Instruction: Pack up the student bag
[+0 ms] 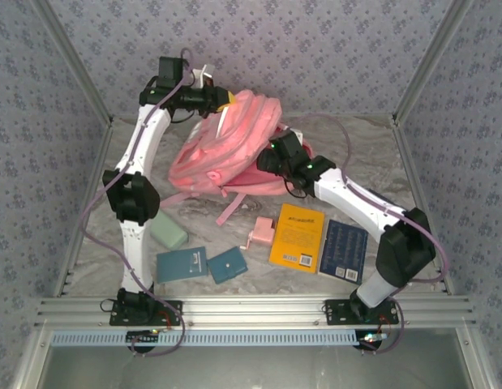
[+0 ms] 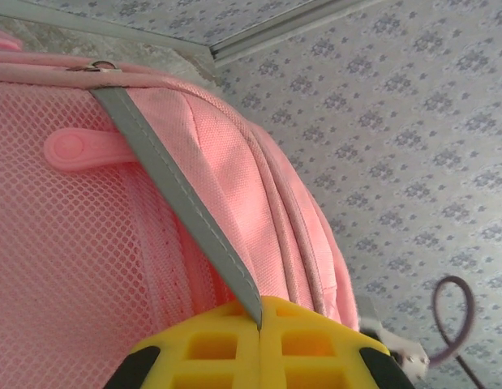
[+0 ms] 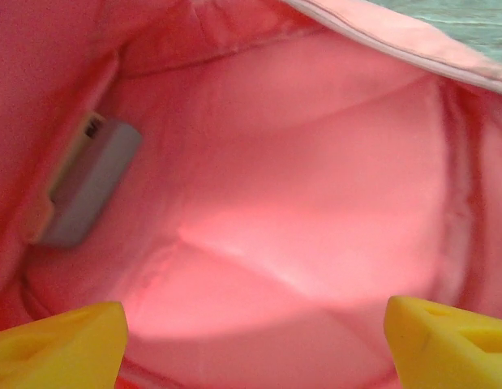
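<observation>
The left gripper (image 1: 226, 100) is clamped shut on the grey trim strip (image 2: 178, 186) at the top of the large soft pink fabric student bag (image 1: 234, 142). I judge it holds that edge up so the mouth gapes. The bag lies on the marbled table (image 1: 372, 142) at mid back, its opening turned to the right. There the right gripper (image 3: 255, 320) reaches inside the main compartment, its yellow fingers (image 3: 64, 340) spread wide with nothing between them. A grey oblong object (image 3: 88, 182) sits against the inner wall. It may be a packed case or a sewn tab; the blur leaves it unclear. Along the near side lie a pale green case (image 1: 168, 231), a teal flat notebook (image 1: 182, 264), a smaller teal pouch (image 1: 227, 264), a small pink item (image 1: 261, 235), a yellow book (image 1: 297, 237) and a dark blue book (image 1: 343, 251), flat and mostly apart, which should make picking easy.
</observation>
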